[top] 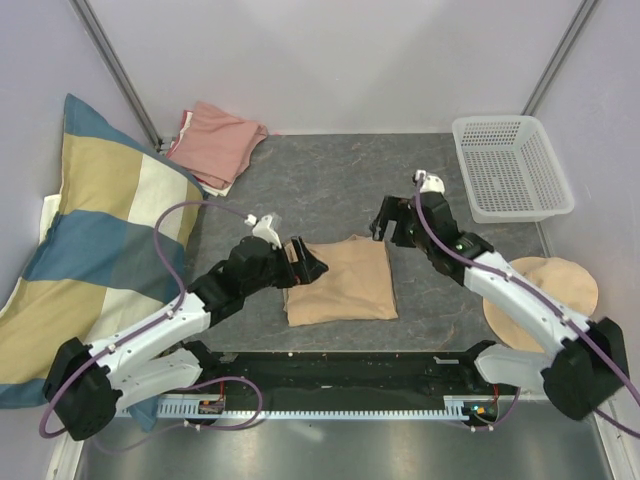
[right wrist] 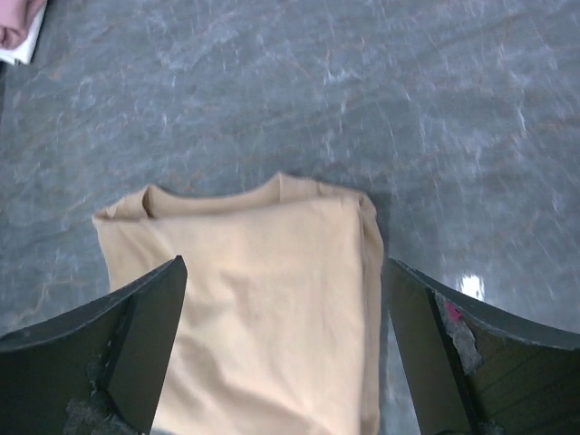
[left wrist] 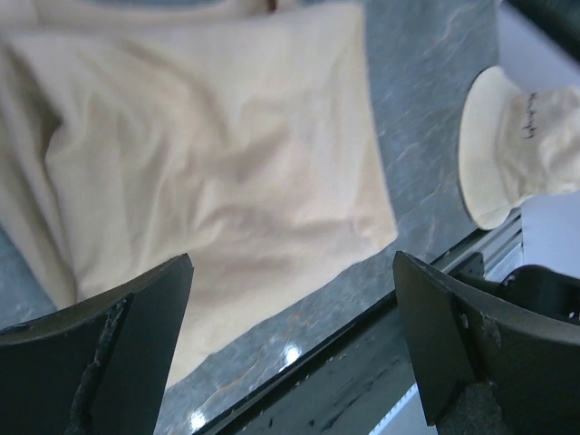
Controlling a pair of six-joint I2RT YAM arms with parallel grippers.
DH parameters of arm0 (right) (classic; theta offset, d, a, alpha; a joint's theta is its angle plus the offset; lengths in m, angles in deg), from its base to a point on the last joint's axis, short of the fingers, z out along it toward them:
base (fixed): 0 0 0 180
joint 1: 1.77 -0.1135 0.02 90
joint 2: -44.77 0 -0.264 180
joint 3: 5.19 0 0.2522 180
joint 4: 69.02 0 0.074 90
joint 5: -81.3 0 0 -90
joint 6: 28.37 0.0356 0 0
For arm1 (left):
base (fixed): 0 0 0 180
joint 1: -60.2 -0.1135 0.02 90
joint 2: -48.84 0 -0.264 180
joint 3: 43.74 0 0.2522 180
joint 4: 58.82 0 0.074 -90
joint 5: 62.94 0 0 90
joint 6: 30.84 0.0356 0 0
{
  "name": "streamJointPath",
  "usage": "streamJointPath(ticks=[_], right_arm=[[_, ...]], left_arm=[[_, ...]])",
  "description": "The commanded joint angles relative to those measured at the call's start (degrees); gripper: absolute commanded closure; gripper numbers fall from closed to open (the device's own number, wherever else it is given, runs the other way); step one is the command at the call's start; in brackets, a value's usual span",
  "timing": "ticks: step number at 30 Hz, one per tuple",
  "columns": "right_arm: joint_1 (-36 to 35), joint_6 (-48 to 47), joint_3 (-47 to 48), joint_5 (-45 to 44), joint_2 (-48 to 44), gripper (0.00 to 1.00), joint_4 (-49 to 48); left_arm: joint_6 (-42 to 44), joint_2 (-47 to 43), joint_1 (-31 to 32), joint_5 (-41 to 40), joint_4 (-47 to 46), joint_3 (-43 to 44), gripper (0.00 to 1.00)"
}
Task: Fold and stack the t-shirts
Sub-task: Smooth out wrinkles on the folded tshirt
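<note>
Flanking the folded tan t-shirt [top: 340,280] at counter [top: 330,180] centre, left fingers [left wrist: 118,353] and right fingers [right wrist: 127,344] stand released, holding nothing, presumably positioned for transfer. The pink t-shirt [top: 215,140] lies far-left, well apart.

L arm [top: 150,340], R arm [top: 520,300]: white links and black joints showing. Purple cables [top: 160,235] looping along both. Claw fingers [left wrist: 118,353] looking dark, wedge-shaped, w/ scuffed grey edges.
</note>
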Motion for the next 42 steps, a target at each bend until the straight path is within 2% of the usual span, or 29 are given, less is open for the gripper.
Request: streamJointPath(ticks=[1,5,12,18,24,28,33,36,42], right_arm=[[-1.1,4.7,-8.4,3.4,-8.5,0.02,7.0],[-6.5,9.6,-14.0,3.8,-14.1,0.02,9.5],[-14.7,17.6,-19.5,2.4,-20.5,0.02,11.7],[-15.7,17.5,-18.1,-0.7,-21.1,0.02,14.5],[-15.7,14.5,-13.3,-4.3,-16.7,0.02,15.0],[-15.7,11.9,-9.1,-9.5,-12.3,0.02,14.3],[-14.7,8.5,-2.1,-18.4,-4.7,0.02,12.6],[-10.9,5.9,0.5,-16.2,1.7,0.02,8.2],[-7.3,0.6,7.9,-10.5,16.5,0.02,-1.3]], left_arm=[[6.3,3.7,-0.2,-5.1,2.1,7.7,0.00],[10.7,12.6,-2.0,-5.9,-0.8,12.3,0.00],[14.5,28.7,-7.9,0.2,-8.1,21.5,0.00],[15.4,33.1,-8.6,3.0,-7.7,25.8,0.00],[13.5,24.5,-8.6,1.9,-2.7,19.1,0.00],[8.2,13.5,-8.2,1.1,1.3,8.6,0.00],[2.0,-0.2,-4.2,-0.5,6.3,-1.1,0.01],[-2.2,-6.1,-0.5,-1.2,9.3,-5.8,0.02],[-8.7,-12.7,6.8,-4.9,14.0,-7.0,0.02]])
